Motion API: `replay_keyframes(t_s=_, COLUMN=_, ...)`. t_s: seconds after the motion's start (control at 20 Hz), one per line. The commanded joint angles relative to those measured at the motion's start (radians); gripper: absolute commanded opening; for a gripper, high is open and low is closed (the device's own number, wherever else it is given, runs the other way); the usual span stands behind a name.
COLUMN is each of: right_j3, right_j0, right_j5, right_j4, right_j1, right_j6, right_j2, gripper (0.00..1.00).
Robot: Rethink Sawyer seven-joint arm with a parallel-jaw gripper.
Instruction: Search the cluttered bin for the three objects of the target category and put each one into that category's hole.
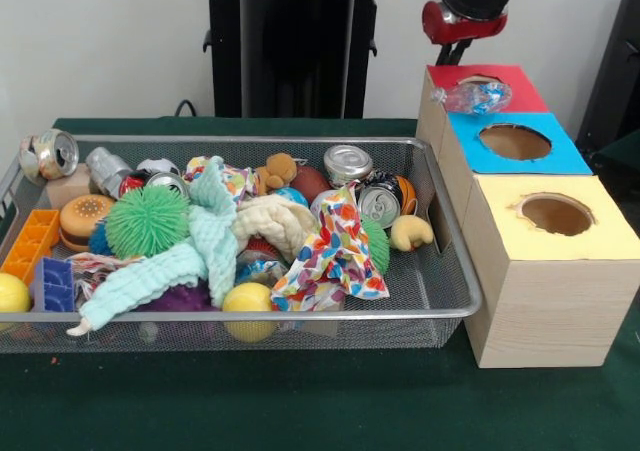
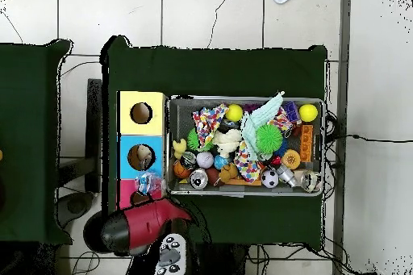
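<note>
One water bottle (image 1: 474,97) visible: small, clear, crinkled plastic, blue-and-white label. It lies on its side on top of the boxes, across the edge between the red-surround hole (image 1: 480,79) and the blue-surround hole (image 1: 514,141); not inside either. Overhead view shows something pale inside the blue hole, can't tell what.

Three pale wood boxes in a row just beside the wire bin (image 1: 440,311): red, blue, yellow tops, one round hole each. Yellow-surround hole (image 1: 556,214) looks empty.

Bin is full. At least four metal cans, one (image 1: 56,153) perched at the far left corner, one (image 1: 347,162) upright near the back rim. Two yellow balls, one (image 1: 249,298) at the near rim. Two green spiky balls (image 1: 147,221), one mint knit cloth (image 1: 205,246), at least two patterned cloths (image 1: 335,251), one orange block (image 1: 30,243).

Gripper (image 1: 455,51) hangs above the red box on the green surface (image 1: 320,401); jaws mostly hidden, can't tell if spread or closed.
</note>
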Motion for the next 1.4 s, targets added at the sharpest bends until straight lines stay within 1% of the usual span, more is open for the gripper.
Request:
replay_keyframes(t_s=0.05, right_j3=-0.162, right_j0=0.019, right_j5=0.128, right_j4=0.062, right_j1=0.018, right_j6=0.202, right_j2=-0.006, gripper=0.00)
replay_keyframes(t_s=0.2, right_j3=-0.175, right_j0=0.025, right_j5=0.142, right_j4=0.066, right_j1=0.017, right_j6=0.198, right_j2=-0.011, gripper=0.00)
replay_keyframes(t_s=0.4, right_j3=-0.201, right_j0=0.020, right_j5=0.144, right_j4=0.041, right_j1=0.027, right_j6=0.186, right_j2=-0.030, gripper=0.00)
replay_keyframes(t_s=0.55, right_j3=-0.219, right_j0=0.025, right_j5=0.194, right_j4=0.007, right_j1=0.007, right_j6=0.173, right_j2=-0.061, gripper=0.00)
replay_keyframes(t_s=0.7, right_j3=-0.228, right_j0=0.010, right_j5=0.253, right_j4=-0.015, right_j1=-0.030, right_j6=0.127, right_j2=-0.073, gripper=0.00)
replay_keyframes(t_s=0.85, right_j3=-0.232, right_j0=0.004, right_j5=0.267, right_j4=-0.029, right_j1=-0.043, right_j6=0.108, right_j2=-0.079, gripper=0.00)
replay_keyframes(t_s=1.1, right_j3=-0.250, right_j0=0.002, right_j5=0.253, right_j4=-0.017, right_j1=-0.030, right_j6=0.118, right_j2=-0.070, gripper=0.00)
replay_keyframes(t_s=1.25, right_j3=-0.244, right_j0=0.003, right_j5=0.283, right_j4=0.001, right_j1=-0.061, right_j6=0.109, right_j2=-0.064, gripper=0.00)
replay_keyframes(t_s=1.4, right_j3=-0.246, right_j0=-0.005, right_j5=0.249, right_j4=0.020, right_j1=-0.053, right_j6=0.116, right_j2=-0.049, gripper=0.00)
